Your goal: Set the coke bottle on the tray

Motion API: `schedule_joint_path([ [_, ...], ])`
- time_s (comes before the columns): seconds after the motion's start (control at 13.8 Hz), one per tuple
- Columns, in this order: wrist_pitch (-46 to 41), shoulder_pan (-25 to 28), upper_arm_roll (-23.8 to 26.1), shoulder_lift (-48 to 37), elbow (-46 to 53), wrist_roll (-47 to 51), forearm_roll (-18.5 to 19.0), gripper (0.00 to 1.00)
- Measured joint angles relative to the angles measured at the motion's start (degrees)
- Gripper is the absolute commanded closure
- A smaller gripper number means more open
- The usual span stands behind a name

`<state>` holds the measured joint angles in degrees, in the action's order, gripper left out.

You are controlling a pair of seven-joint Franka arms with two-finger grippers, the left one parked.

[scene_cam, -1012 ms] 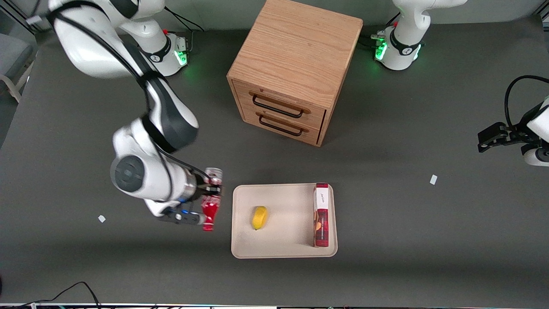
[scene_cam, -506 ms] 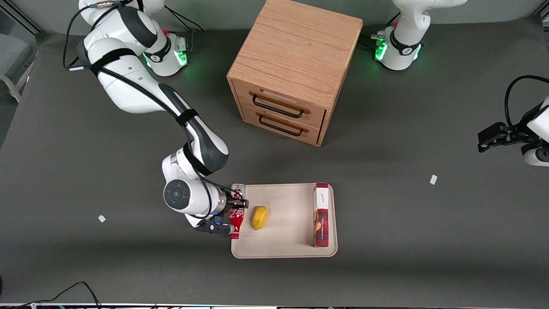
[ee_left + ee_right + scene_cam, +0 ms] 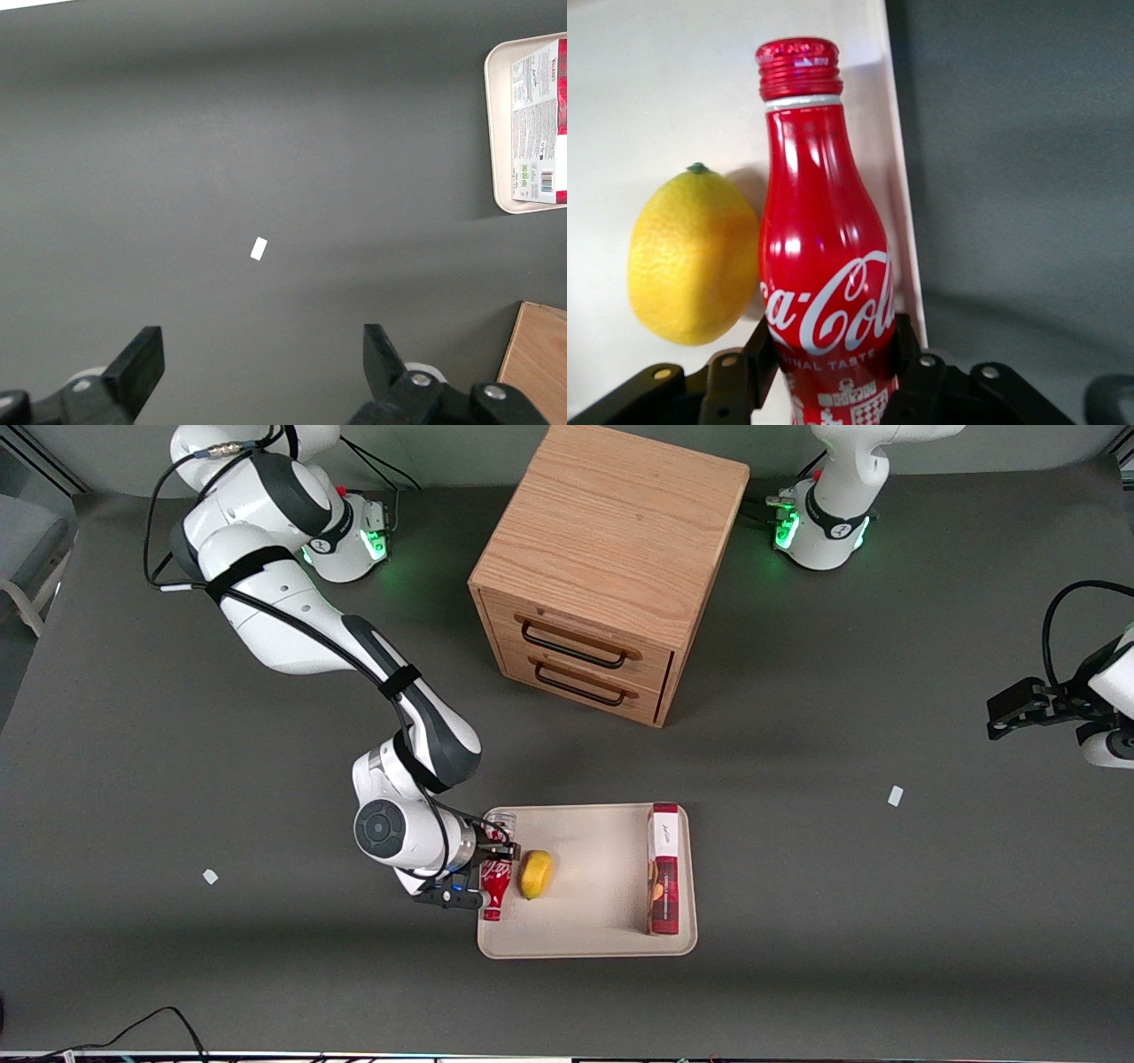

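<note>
Fingers [image 3: 749,372] of my right gripper [image 3: 828,376] pinch the slim red coke bottle with white script [image 3: 819,266] low on its body, over the cream-beige flat tray [image 3: 594,930] just inside its nine o'clock rim. I judge it could tip onto that rim or knock the yellow lemon [image 3: 691,257] just beside it if I release early. Glossy, narrow-necked, its ribbed red cap on.

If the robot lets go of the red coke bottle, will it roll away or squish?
The coke bottle, gripped by the gripper over the tray edge, looks hard and glossy, so it probably won't squish but may be slippery. Its round body could roll if laid down, though the lemon beside it might stop it.
</note>
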<state>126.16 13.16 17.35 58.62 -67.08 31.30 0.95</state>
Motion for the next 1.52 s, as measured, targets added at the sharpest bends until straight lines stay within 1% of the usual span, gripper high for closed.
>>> schedule_joint_path([
  [0.58, 1.0, -0.1, -0.1, -0.1, 0.6, 1.8, 0.0, 0.00],
  [0.72, -0.5, -0.3, -0.1, -1.6, 0.6, 1.8, 0.1, 0.00],
  [0.87, -7.3, -0.8, -0.2, -6.1, 0.8, 1.8, 0.3, 0.00],
  [1.08, -21.9, -3.7, -0.5, -17.2, 1.1, 1.8, 0.3, 0.00],
  [1.16, -26.3, -4.6, -1.4, -21.2, 1.1, 1.8, 0.4, 0.00],
  [1.37, -38.9, -5.9, -6.2, -32.1, 1.1, 1.5, 0.3, 0.00],
  [1.52, -48.0, -7.4, -8.4, -38.5, 1.0, -0.8, 0.3, 0.00],
])
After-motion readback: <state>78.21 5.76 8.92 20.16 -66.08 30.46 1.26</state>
